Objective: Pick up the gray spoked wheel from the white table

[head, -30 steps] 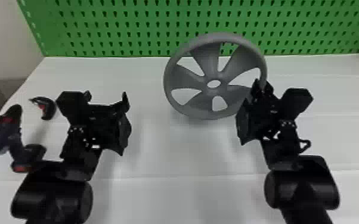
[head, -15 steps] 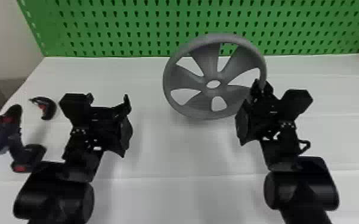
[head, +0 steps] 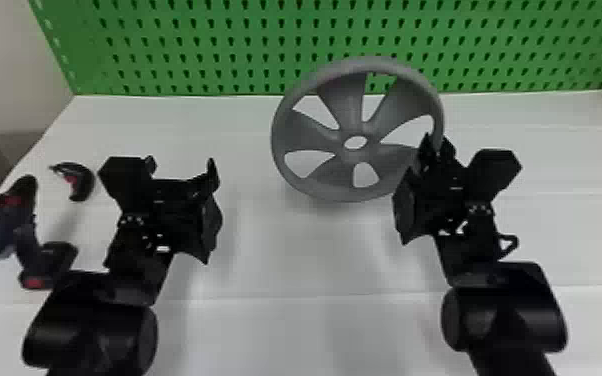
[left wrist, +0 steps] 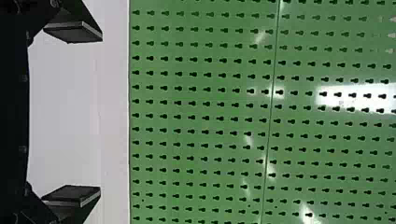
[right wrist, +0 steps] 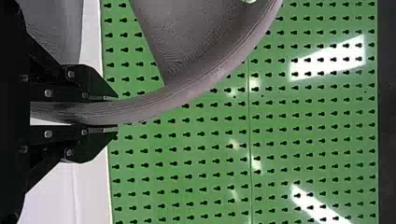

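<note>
Under the left gripper [head: 181, 162] and the right gripper [head: 436, 142], a wide white table [head: 315, 260]. Past both grippers, at the back of the table, a tall green board [head: 215, 40] full of little holes. Next in size, the gray spoked wheel [head: 340, 100] — on the left side of the right gripper, between both grippers but much closer to the right one. Stands tipped a bit, with its round face toward the robot and its top in front of the green board. Has five wide spokes and a round hole in the middle. Cannot tell about any touch between its bottom and the table.

Then the grippers. On the right one, flat fingers [right wrist: 88, 84] closed tight on the rim of the wheel, one on each side, with the rim running out past the tips in a long curve. On the left one, flat fingers [left wrist: 70, 30] spread far apart with nothing in between — up over the table, well apart from the wheel.

To the left of the left gripper, a dark drill [head: 7, 220] with red bits, lying on its side on the table. Closer to that same gripper, just to its left and farther back than the drill, a small black and red curved tool [head: 82, 182].
</note>
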{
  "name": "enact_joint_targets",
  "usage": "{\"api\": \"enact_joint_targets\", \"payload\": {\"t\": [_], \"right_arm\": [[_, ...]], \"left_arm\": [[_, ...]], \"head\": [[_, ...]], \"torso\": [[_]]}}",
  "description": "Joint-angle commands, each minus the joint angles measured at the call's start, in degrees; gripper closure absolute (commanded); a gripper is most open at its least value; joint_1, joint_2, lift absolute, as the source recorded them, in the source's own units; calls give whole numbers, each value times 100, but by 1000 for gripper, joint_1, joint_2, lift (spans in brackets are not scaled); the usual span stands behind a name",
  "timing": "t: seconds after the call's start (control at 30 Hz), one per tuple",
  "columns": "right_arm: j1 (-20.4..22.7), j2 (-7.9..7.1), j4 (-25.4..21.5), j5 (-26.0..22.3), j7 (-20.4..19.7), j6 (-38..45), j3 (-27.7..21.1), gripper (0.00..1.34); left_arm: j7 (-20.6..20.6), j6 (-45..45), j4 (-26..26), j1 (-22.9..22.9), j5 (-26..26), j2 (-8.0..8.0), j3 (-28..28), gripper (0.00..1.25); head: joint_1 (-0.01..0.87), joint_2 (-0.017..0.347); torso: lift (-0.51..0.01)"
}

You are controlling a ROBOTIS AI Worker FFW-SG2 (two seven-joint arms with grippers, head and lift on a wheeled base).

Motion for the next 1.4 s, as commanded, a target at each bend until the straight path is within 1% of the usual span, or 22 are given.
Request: {"api": "enact_joint_targets", "payload": {"t": [0.0,0.33,1.37], "right_arm": [[0,0,0,34,0,66,-3,1027],[0,0,0,96,0,119,33,1026],[-26,-18,0,52,0,251,41,1015]], "left_arm": [[0,-1,9,-6,-9,2,-1,128],[0,-1,9,-6,-26,-7,-1,128],[0,-1,9,-6,-9,-7,-1,128]], "head": [[767,35],[767,35],[767,35]], "torso": [[-107],[-107],[-107]]}}
